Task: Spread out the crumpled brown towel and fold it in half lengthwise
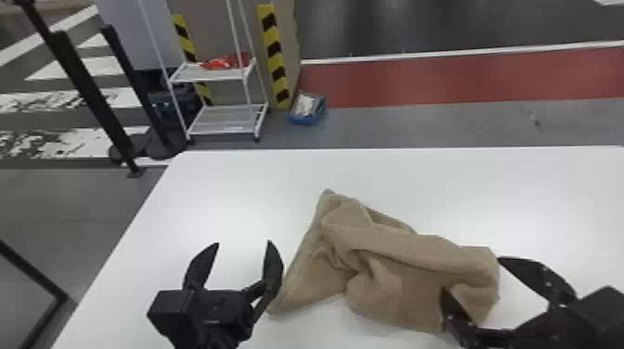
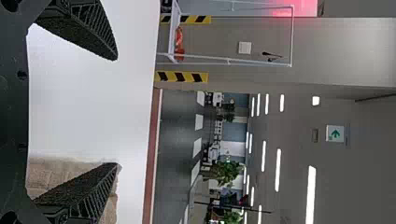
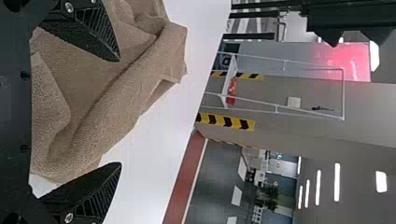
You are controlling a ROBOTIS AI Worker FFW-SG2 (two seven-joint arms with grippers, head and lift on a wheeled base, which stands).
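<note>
The brown towel [image 1: 394, 260] lies crumpled on the white table, a pointed corner toward the back and another toward the front left. My left gripper [image 1: 243, 243] is open just left of the towel's left edge in the head view. In the left wrist view, the left gripper [image 2: 116, 112] has one finger in front of the towel [image 2: 56, 175]. At the towel's right end, my right gripper [image 1: 471, 274] stands open, its fingers on either side of that end. Between the right gripper's fingers [image 3: 120, 112] in the right wrist view, folds of the towel [image 3: 126, 93] show.
The white table [image 1: 232, 185] has its left edge running diagonally beside the left arm. Past its back edge stand a white wire shelf [image 1: 227, 123], a blue box [image 1: 308, 109] on the floor and black posts [image 1: 83, 88].
</note>
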